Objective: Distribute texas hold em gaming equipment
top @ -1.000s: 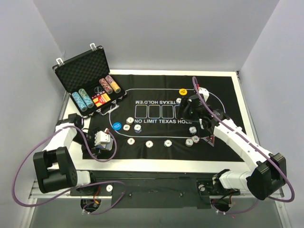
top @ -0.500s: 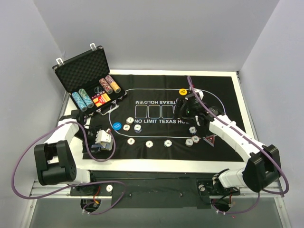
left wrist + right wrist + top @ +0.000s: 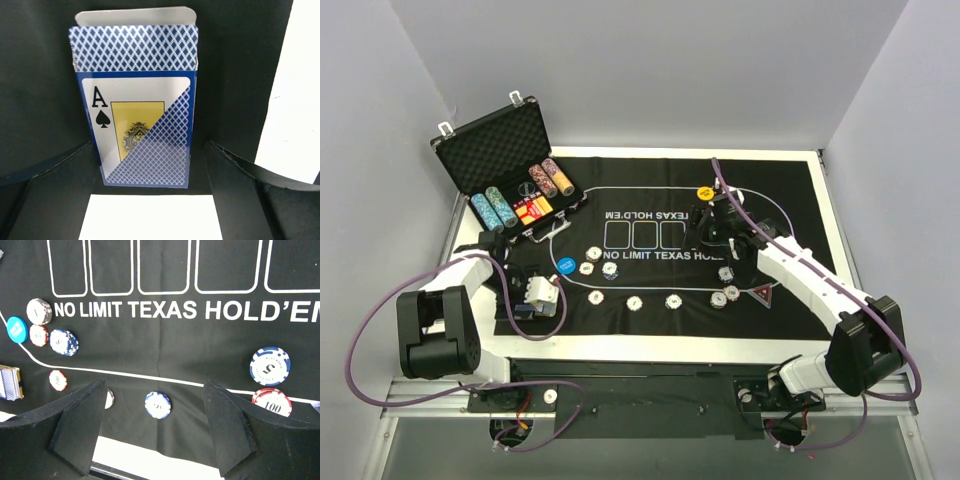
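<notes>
The left end effector (image 3: pixel 150 147) had its jaws spread wide, and the card box (image 3: pixel 142 115) lay dead ahead, face up with the ace of spades showing. The box's long axis ran straight away from the wrist, in line with the reach. Its near end sat between the two fingers, and its open flap pointed off at the far end. A gap showed on the right side. On the left the box sat very close to the finger, and contact couldn't be called. Nothing looked pinched.

The box rested on the black mat (image 3: pixel 40 75), with the white worktop (image 3: pixel 295 100) just beside it on the right. This was clearly the left arm's job. The right end effector (image 3: pixel 155 385), also spread and empty, hung well apart over the printed oval, with a blue chip (image 3: pixel 158 405) just below its gap and more chips (image 3: pixel 270 366) off to its right.

The likely next move was for the left jaws to close across the box's narrow width, on its long edges.
</notes>
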### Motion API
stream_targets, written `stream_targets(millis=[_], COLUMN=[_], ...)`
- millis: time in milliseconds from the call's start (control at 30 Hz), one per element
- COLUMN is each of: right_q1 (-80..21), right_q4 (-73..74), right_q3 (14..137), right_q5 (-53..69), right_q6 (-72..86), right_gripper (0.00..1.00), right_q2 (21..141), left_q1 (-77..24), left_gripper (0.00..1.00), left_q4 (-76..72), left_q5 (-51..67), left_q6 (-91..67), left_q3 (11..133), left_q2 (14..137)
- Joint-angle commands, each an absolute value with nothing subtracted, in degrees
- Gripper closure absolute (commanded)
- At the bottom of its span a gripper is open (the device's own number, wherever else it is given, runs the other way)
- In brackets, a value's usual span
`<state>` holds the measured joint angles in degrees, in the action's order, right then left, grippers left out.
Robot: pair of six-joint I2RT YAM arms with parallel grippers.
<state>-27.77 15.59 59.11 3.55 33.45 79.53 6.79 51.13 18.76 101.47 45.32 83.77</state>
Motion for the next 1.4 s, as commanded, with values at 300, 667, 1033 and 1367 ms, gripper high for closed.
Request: stream_targets(millis=[300, 667, 1033, 1367], right_q1=[-26.89, -31.01, -42.44, -46.05], right_q4=[15.56, 12.93, -11.41, -21.09], right_q3=[62.31, 63.01, 64.06, 74.61], right_q5=[5.27, 11.5, 27.68, 32.26], right_q6=[33.13, 35.59, 51.15, 58.0], right_gripper=[0.28, 0.28, 0.22, 0.21], right_q2=[80.86, 82.43, 90.78, 98.79], left_q1=[4.92, 5.18, 4.39, 0.53], left_gripper=[0.37, 0.77, 0.81, 0.81], left_q4=[47.38, 51.14, 61.34, 66.71], left_q5=[16.43, 23.2, 31.46, 35.07], left_q6=[98.0, 84.82, 80.25, 74.35], left_q3=[44.39, 51.41, 65.12, 75.84], left_q2=[87.97, 86.32, 78.05, 78.57])
